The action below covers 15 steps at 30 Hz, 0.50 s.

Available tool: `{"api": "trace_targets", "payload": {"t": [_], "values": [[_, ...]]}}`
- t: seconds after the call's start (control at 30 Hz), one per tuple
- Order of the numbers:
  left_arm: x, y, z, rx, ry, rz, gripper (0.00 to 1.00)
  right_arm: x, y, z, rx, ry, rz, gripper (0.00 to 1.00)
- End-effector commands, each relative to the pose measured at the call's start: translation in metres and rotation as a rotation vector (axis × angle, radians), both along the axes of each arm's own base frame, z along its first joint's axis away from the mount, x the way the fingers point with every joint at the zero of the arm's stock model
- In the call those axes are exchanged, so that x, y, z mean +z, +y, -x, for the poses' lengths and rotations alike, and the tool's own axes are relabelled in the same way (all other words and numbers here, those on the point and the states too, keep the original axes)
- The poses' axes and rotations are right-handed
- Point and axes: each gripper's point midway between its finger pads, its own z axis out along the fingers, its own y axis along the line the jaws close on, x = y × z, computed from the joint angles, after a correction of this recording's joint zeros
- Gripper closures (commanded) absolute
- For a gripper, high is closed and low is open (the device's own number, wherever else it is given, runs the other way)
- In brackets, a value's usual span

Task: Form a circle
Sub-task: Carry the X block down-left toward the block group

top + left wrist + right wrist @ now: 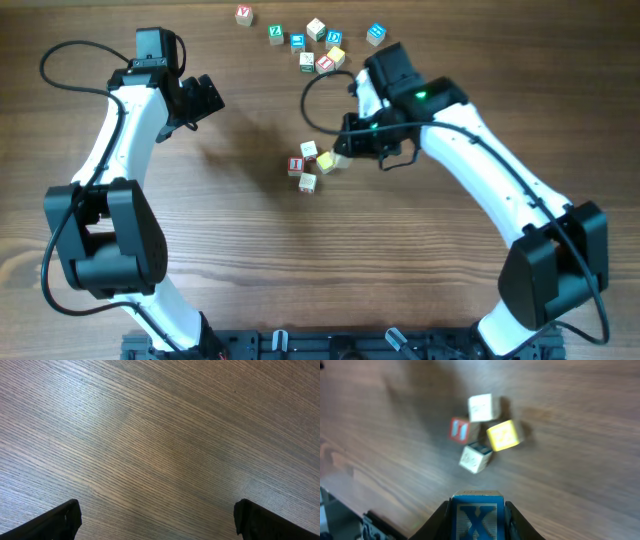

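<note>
Overhead, cable loop (303, 100) between circle (296, 166) and scattered cubes (316, 29)

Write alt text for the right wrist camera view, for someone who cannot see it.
The right gripper holds a cube with a blue X between its dark fingers at the bottom edge. Beyond it on the wooden table sit four small cubes bunched together: a far pale cube, a red cube, a yellow cube and a near pale cube.
</note>
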Motion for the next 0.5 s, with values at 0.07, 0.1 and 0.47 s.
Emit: {"api": "trace_targets", "payload": {"t": [0.07,0.1,0.47], "values": [[0.011,0.002,-0.003,-0.001,-0.028,-0.003,0.00,-0.003,0.018,0.014,-0.006,-0.016,0.067,0.79],[0.011,0.002,-0.003,-0.001,-0.028,-0.003,0.00,-0.003,0.021,0.017,0.001,-0.025,0.080,0.79],[0.011,0.002,-0.003,-0.001,-0.028,-0.003,0.00,-0.008,0.038,0.034,0.061,-0.062,0.138,0.79]]}}
